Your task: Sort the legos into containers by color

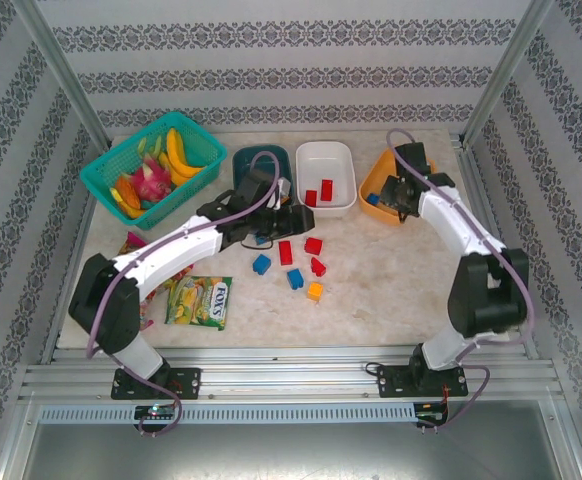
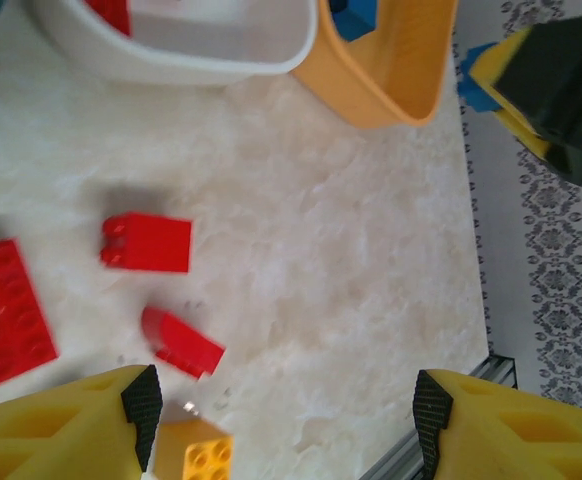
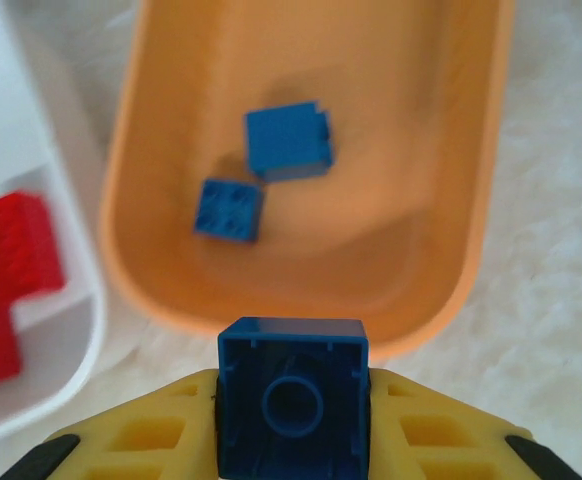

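loose legos on table [image 1: 391,290], nearest the bases: 3 red, 3 blue, 1 orange-yellow brick [image 1: 315,291]. prob. light, hard, slick plastic, won't crush. best pinched across flat side walls, not studs. l gripper [image 2: 286,420] hangs over them, jaws approx half apart, nothing held. r gripper [image 3: 293,445] is clamped on 1 blue brick [image 3: 293,395] by its sides, hollow underside to cam, at near rim of orange tub [image 3: 451,200]. 2 blue inside. white tub [image 3: 71,290]: 2 red. teal tub [image 1: 243,160]: contents can't tell.

The orange tub [image 3: 471,250] holds blue bricks [image 3: 289,143], the white tub [image 3: 71,340] red bricks [image 3: 16,250].
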You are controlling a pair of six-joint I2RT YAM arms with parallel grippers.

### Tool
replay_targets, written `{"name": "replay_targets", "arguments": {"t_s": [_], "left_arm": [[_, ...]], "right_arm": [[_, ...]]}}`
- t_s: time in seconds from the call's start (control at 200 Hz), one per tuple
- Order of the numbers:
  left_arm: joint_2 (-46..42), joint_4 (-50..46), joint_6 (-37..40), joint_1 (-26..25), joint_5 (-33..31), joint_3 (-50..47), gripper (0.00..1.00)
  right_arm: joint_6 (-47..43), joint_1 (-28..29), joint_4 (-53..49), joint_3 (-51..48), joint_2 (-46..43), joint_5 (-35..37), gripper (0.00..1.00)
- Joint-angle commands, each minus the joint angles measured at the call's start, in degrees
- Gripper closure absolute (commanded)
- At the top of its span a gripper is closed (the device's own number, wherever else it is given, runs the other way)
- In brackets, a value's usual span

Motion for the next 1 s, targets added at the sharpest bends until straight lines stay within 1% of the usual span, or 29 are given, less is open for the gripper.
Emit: {"name": "replay_targets", "arguments": {"t_s": [0.0,0.235,0.365,0.485,0.545,0.605,0.645,0.729,0.789,0.904,0.994], "left_arm": [[3.24,3.17,2.50,-0.77,1.70,5.52,0.30],[11.49,3.01,3.22,-0.75,3.60,16.53,0.30],[15.00,1.78,3.83,-0.72,3.95,21.61,0.30],[16.53,0.99,4.05,-0.75,4.04,23.99,0.30],[16.91,0.55,4.43,-0.75,3.88,24.57,0.31],[16.89,0.20,4.63,-0.75,3.77,24.76,0.31],[16.86,-0.08,4.78,-0.70,3.67,24.86,0.31],[16.57,-0.64,4.89,-0.58,3.34,24.95,0.30],[16.18,-1.38,4.87,-0.42,2.84,25.08,0.30],[14.68,-2.84,4.81,-0.05,1.79,24.63,0.30],[12.59,-4.02,4.55,0.45,0.49,23.42,0.30]], "right_arm": [[-3.15,-2.32,-3.35,5.02,6.89,-1.36,0.77],[-0.99,-5.34,-8.71,17.87,20.55,-1.13,0.77],[0.21,-6.16,-10.43,23.33,25.64,-2.01,0.75],[1.22,-6.42,-13.33,27.01,28.97,-1.87,0.75],[1.91,-6.42,-13.78,27.22,29.38,-1.67,0.74],[2.62,-6.42,-13.77,26.90,29.41,-1.23,0.70],[2.95,-6.42,-13.66,26.71,29.32,-1.05,0.66],[2.79,-6.34,-13.31,26.78,29.02,-0.93,0.53],[2.15,-6.09,-13.35,27.66,28.46,-1.03,0.48],[0.73,-5.28,-12.73,28.84,25.86,-0.41,0.43],[0.58,-4.39,-11.38,28.84,22.25,-0.86,0.41]]}}
